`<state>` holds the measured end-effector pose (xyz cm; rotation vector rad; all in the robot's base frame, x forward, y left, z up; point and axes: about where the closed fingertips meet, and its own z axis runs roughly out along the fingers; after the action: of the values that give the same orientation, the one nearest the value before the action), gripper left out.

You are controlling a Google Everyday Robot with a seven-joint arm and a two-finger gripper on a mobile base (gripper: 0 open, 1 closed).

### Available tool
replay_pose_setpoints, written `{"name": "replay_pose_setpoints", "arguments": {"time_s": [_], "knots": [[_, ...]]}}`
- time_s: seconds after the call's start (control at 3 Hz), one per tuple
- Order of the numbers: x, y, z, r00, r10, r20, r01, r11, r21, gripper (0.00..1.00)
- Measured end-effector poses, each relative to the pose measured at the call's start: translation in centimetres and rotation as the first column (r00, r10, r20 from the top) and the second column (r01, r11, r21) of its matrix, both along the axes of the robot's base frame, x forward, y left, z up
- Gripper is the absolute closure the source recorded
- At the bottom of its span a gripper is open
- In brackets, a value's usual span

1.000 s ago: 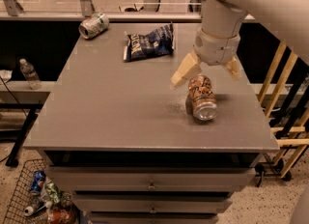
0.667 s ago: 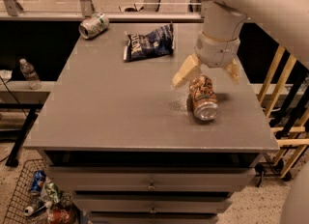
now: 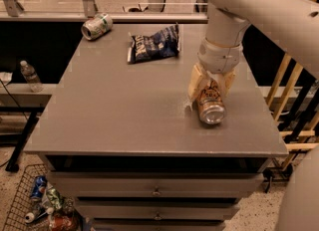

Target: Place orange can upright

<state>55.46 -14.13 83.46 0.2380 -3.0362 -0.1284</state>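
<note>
Under the clasping hand lies a shiny orange can.

A grey flat-topped drawer cabinet stands on pale speckled floor, wooden rails at its right, the gripper low over its right side.
</note>
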Motion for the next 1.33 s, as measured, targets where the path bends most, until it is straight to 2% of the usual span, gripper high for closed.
{"name": "replay_pose_setpoints", "arguments": {"time_s": [0.33,0.67,1.0,1.33], "knots": [[0.1,0.7,0.0,0.9992,0.034,0.019,-0.035,0.999,0.023,0.64],[-0.4,0.9,1.3,0.9850,0.115,0.129,-0.124,0.990,0.061,0.86],[0.0,1.1,4.5,0.9175,0.231,0.324,-0.265,0.962,0.066,1.00],[0.2,1.8,6.9,0.8136,0.294,0.502,-0.388,0.917,0.092,1.00]]}}
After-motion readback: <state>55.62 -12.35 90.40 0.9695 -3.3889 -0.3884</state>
